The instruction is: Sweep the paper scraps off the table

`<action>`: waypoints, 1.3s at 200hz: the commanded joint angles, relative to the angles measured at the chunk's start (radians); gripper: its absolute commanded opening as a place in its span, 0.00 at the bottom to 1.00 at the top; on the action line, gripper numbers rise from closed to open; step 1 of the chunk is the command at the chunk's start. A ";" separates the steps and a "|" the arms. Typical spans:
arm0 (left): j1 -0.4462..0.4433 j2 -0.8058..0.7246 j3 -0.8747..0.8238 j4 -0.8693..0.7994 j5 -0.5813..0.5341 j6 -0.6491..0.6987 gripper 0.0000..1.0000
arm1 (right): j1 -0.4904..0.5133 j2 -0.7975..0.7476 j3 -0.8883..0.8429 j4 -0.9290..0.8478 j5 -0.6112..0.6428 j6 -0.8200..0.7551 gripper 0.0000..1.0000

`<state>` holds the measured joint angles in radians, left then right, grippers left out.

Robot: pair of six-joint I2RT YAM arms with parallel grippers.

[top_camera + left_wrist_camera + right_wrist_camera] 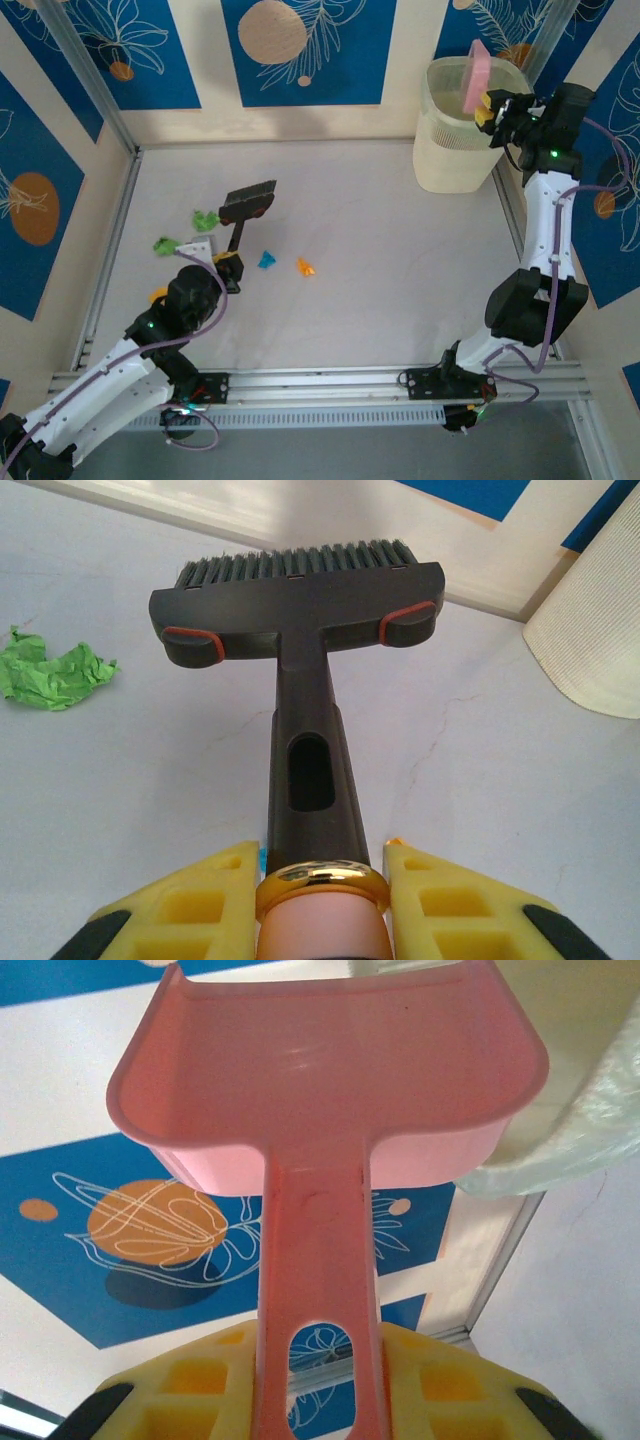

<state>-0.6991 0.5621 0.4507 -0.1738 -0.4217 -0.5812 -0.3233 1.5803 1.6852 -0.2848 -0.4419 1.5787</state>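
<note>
Plenty left to sweep here. Five paper scraps (267,260) lie loose on the worktop (400,260), four clustered around the brush (240,225) and a yellow-orange one beside the left arm. Two green ones sit to the left of its head, the nearer one just beside it. A cyan one and an orange one lie to the right of its handle, a little apart from each other. The left wrist view picks up one green scrap (50,670) off the left end of the bristles, near them but not touching.

None of these is in the dustpan (476,72), which is well away to the brush's right, stood up on end over the mouth of the waste bin (455,150). Its tray shows no scraps in the right wrist view. What the bin already holds cannot be told from here, so the finished share is a guess; going by the worktop, the job looks partway at best.

Now the claws. The left claw (232,262) is clamped tight on the brush handle, one yellow finger pressed to each side, with the head reaching out ahead over the worktop. The right claw (487,110) is likewise closed hard on the dustpan's flat pink handle, fingers flanking it near the slot.
</note>
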 commanded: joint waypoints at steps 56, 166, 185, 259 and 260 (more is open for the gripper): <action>-0.008 -0.029 0.004 0.030 -0.036 -0.002 0.00 | 0.108 -0.173 0.003 -0.018 0.010 -0.269 0.00; -0.008 -0.041 -0.001 0.015 -0.039 -0.035 0.00 | 0.727 -0.524 -0.348 -0.515 0.495 -1.017 0.00; -0.008 -0.056 -0.005 0.013 -0.038 -0.040 0.00 | 0.746 -0.563 -0.430 -0.617 0.493 -1.019 0.00; -0.008 0.101 0.050 0.094 0.196 -0.016 0.00 | 0.951 -0.601 -0.709 -0.719 0.590 -0.968 0.00; -0.008 0.105 0.053 0.095 0.199 -0.016 0.00 | 0.954 -0.600 -0.710 -0.720 0.592 -0.969 0.00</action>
<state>-0.6991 0.6014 0.4496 -0.1516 -0.3458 -0.6117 0.5785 0.9455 1.0008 -0.9520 0.0822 0.6029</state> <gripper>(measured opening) 0.267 0.260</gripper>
